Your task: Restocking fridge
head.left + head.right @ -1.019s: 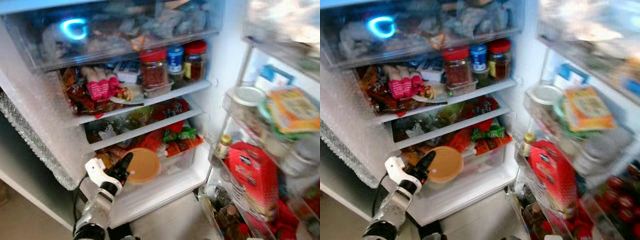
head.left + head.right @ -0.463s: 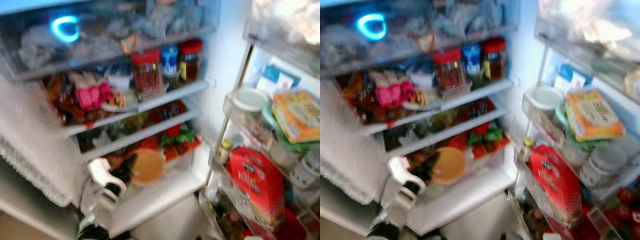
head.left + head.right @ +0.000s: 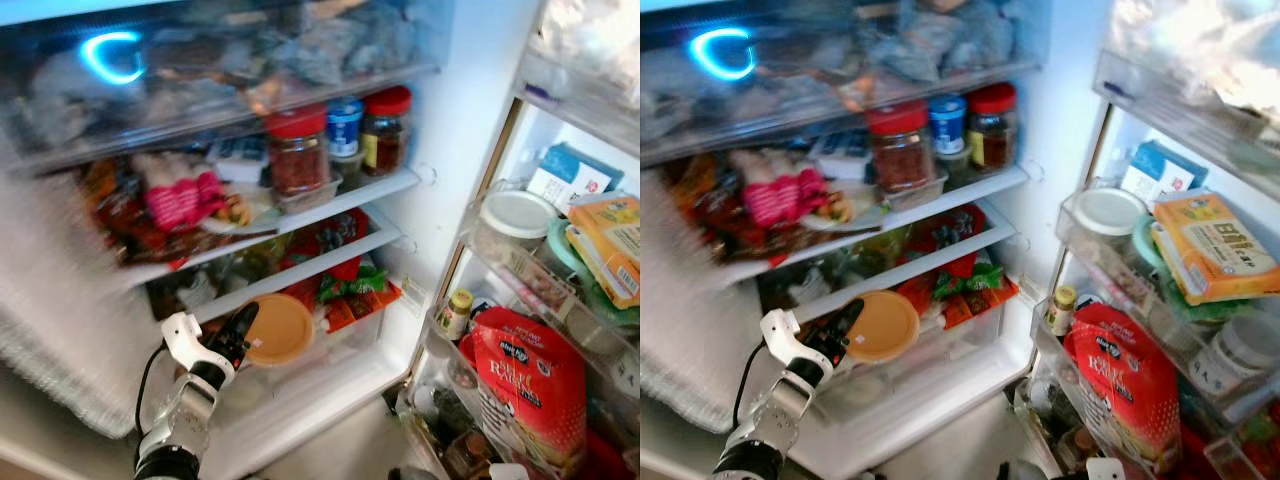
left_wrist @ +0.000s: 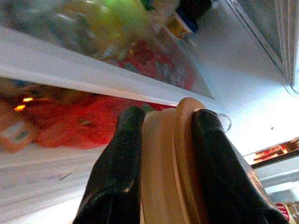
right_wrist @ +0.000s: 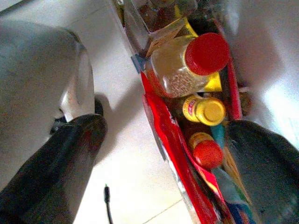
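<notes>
An open fridge (image 3: 440, 120) with white walls stands before the robot, its door swung wide to the right, with pale floor showing below.

The left gripper (image 3: 240, 328) reaches up to the bottom clear plastic drawer (image 3: 345, 335), its two black fingers (image 4: 124, 158) clamped on the rim of a round tan container (image 3: 279, 329) with a smooth matte lid. The container sits at the drawer's front, directly ahead of the fingers. Just beyond it lie crinkled red and green packets (image 3: 352, 290).

Above the gripper run two white shelves. The nearer shelf (image 3: 310, 265) carries soft bags, blurred. The higher one (image 3: 340, 195) holds three glass jars: a red-lidded jar (image 3: 298, 150), a blue-lidded jar (image 3: 345, 125) and another red-capped jar (image 3: 386, 128), with pink wrapped packets (image 3: 185, 200) to their left. A frosted compartment (image 3: 220, 70) with a glowing blue ring tops them.

Well to the right of the gripper, the door racks (image 3: 520, 270) hold a large red bag (image 3: 535, 385), a white-lidded tub (image 3: 515, 215), an orange box (image 3: 610, 245) and a small yellow-capped bottle (image 3: 456, 312).

The right gripper (image 5: 163, 158) hangs low with its fingers spread wide apart, over a rack of red- and yellow-capped bottles (image 5: 196, 60).
</notes>
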Robot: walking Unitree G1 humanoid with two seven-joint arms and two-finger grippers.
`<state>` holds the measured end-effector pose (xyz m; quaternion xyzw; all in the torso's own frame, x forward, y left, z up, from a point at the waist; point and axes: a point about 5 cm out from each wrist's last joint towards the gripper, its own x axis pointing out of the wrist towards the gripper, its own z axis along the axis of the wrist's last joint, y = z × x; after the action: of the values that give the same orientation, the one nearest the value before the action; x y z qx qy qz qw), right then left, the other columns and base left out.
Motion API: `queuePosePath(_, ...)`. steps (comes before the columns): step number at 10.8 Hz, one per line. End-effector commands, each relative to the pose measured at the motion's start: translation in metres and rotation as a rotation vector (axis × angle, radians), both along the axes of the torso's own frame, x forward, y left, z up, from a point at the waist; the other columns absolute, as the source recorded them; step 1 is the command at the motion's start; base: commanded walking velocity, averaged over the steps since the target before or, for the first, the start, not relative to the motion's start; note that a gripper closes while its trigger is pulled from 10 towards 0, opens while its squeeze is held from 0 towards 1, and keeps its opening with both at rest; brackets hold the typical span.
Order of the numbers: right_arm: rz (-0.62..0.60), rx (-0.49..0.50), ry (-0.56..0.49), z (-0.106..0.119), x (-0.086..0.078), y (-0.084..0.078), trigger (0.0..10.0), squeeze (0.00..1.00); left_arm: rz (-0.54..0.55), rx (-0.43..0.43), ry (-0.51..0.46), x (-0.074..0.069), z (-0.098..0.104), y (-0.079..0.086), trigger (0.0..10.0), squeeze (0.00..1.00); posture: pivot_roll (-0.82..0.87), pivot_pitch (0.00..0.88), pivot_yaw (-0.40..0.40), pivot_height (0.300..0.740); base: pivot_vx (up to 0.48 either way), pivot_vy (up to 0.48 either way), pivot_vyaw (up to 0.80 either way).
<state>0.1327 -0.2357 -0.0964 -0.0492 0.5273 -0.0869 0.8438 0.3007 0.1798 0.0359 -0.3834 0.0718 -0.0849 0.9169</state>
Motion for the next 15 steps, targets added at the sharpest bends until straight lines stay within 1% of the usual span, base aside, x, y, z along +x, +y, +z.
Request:
queuePosePath(1,0.002,-0.005,-0.001,0.001,0.0,-0.002,10.0,0.0,-0.032,-0.03,-0.031,0.005,0.007,-0.009,10.0,0.0,-0.11,0.0,0.012,0.647,0.292,0.0,0.0)
queuePosePath(4,0.003,-0.003,-0.002,0.001,0.0,-0.002,10.0,0.0,-0.012,-0.068,-0.052,0.01,0.013,-0.009,10.0,0.0,-0.11,0.0,0.012,0.647,0.292,0.0,0.0)
queuePosePath(9,0.004,0.001,-0.003,0.0,0.0,-0.002,10.0,0.0,0.025,-0.099,-0.085,0.019,0.022,-0.006,10.0,0.0,-0.12,0.0,0.008,0.647,0.289,0.0,0.0)
queuePosePath(10,0.005,0.003,-0.003,0.0,0.0,-0.002,10.0,0.0,0.031,-0.112,-0.094,0.021,0.024,-0.006,10.0,0.0,-0.12,0.0,0.007,0.647,0.244,0.0,0.0)
queuePosePath(11,0.007,0.003,-0.003,0.0,-0.001,-0.002,10.0,0.0,0.035,-0.107,-0.095,0.022,0.025,-0.006,10.0,0.0,-0.12,0.0,0.007,0.647,0.0,0.0,0.0)
queuePosePath(12,0.007,0.004,-0.003,0.0,-0.001,-0.002,10.0,0.0,0.052,-0.099,-0.091,0.023,0.025,-0.005,10.0,0.0,-0.12,0.0,0.007,0.647,0.0,0.0,0.0)
queuePosePath(13,0.008,0.005,-0.003,0.0,-0.001,-0.002,10.0,0.0,0.106,-0.056,-0.068,0.025,0.024,-0.001,10.0,0.0,-0.12,0.0,0.007,0.647,0.0,0.0,0.0)
queuePosePath(14,0.009,0.006,-0.003,0.0,-0.001,-0.002,10.0,0.0,0.136,-0.05,-0.055,0.025,0.023,0.001,10.0,0.0,-0.12,0.0,0.005,0.647,0.0,0.0,0.0)
queuePosePath(15,0.011,0.005,-0.002,0.0,-0.001,-0.002,10.0,0.0,0.211,-0.043,-0.018,0.027,0.021,0.008,10.0,0.0,-0.12,0.0,0.0,0.647,0.0,0.0,0.0)
